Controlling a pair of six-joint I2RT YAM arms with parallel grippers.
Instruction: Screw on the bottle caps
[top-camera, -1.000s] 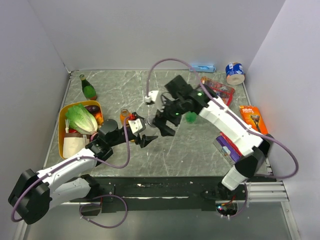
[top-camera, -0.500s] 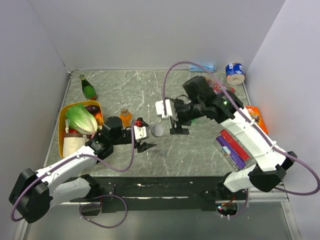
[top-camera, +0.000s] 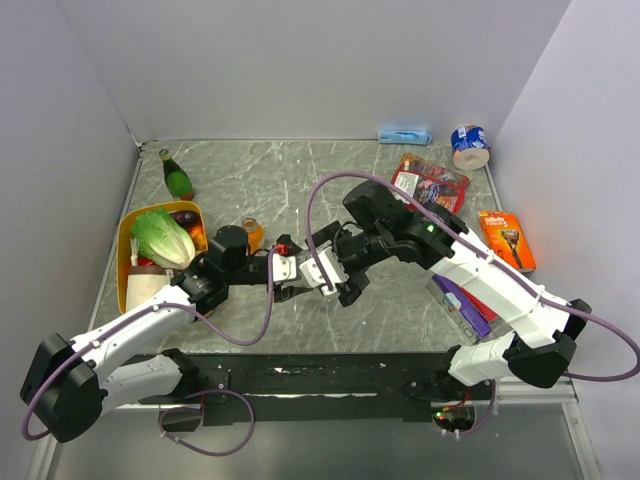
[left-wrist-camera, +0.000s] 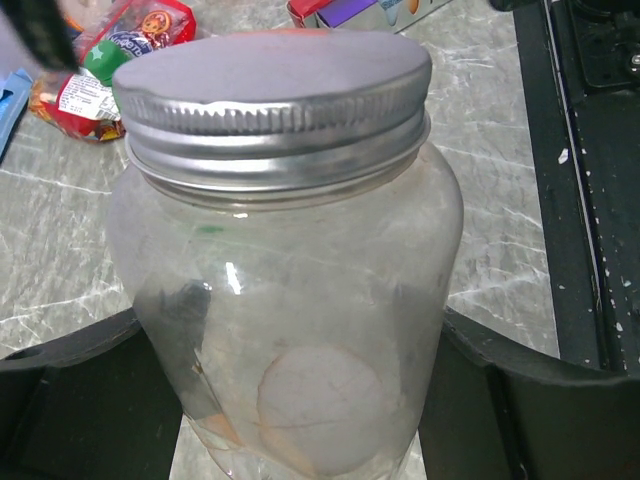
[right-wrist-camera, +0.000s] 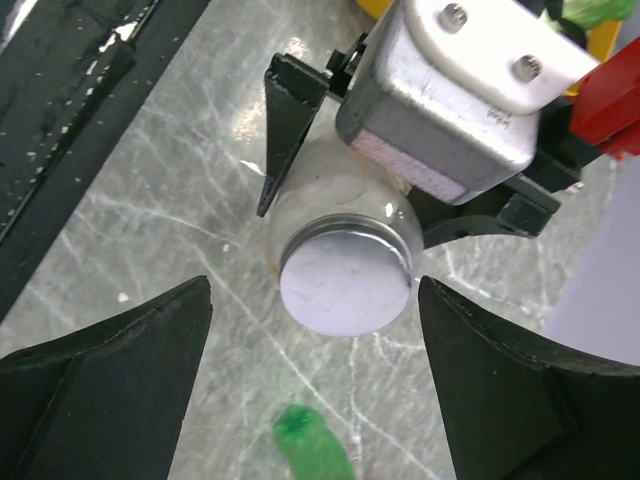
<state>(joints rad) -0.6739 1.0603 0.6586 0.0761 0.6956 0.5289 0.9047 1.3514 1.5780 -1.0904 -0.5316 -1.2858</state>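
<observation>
**Cap seated, twist not yet begun: where it could go wrong**

We see the clear bottle (left-wrist-camera: 290, 290) clamped in the left hand (left-wrist-camera: 300, 400), one dark finger pressed to each side of its rounded wall; its silver screw cap (left-wrist-camera: 275, 90) sits on the neck and looks level, though we cannot tell whether the thread has caught. The right hand (right-wrist-camera: 318, 288) hangs over it with its fingers wide apart, one on each side of the cap, touching neither cap nor bottle; we judge that the next move is to close on the cap and turn.

The first risk is a crooked grip; if the right hand closes off centre, it would tilt the cap and jam the thread. The second is slip; the bottle wall is smooth and round, so the twist may spin the bottle in the left hand instead of tightening the cap. The third is crowding; the left hand's white housing (right-wrist-camera: 450, 90) stands just beside the cap, and a right finger swinging round could strike it. A small green object (right-wrist-camera: 312, 448) lies on the table (right-wrist-camera: 150, 200) near the right fingers and could be knocked away; the orange bottle (top-camera: 252, 234) stands behind the left hand, out of the way.
</observation>
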